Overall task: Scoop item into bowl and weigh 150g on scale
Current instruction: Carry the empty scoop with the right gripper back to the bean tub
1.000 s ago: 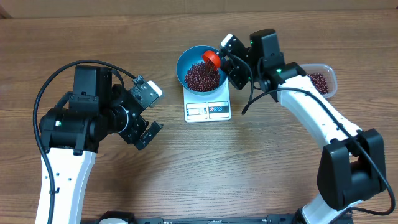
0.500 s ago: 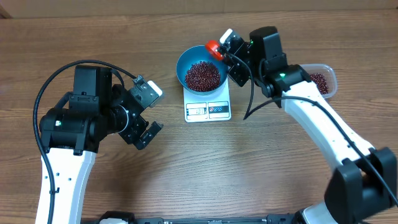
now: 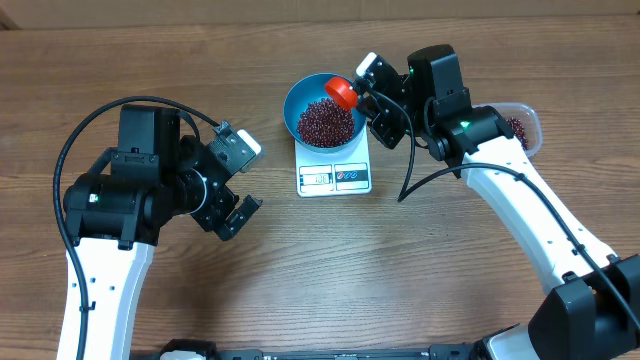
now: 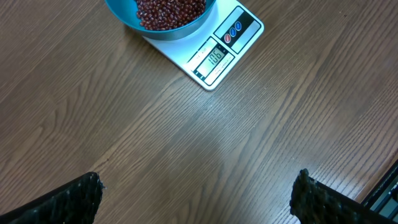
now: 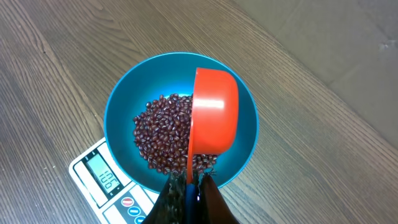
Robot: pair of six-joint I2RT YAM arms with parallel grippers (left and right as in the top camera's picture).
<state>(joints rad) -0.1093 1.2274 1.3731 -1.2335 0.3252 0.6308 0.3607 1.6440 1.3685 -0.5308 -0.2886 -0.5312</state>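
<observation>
Right jaws shut on the handle of the red-orange measuring cup [image 5: 214, 112]; the handle runs straight up frame, with the cup tipped over the beans [image 5: 158, 137] in the blue bowl [image 3: 297, 100] on the scale [image 3: 335, 178], upper centre overhead. The clear tub [image 3: 527, 128] at right edge is nearest this arm. Left jaws are wide open and empty over the desk [image 3: 400, 270], lower left.

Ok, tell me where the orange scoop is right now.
Overhead view, right of centre: the orange scoop is clamped in the right gripper, over the right side of the blue bowl on the scale.
</observation>
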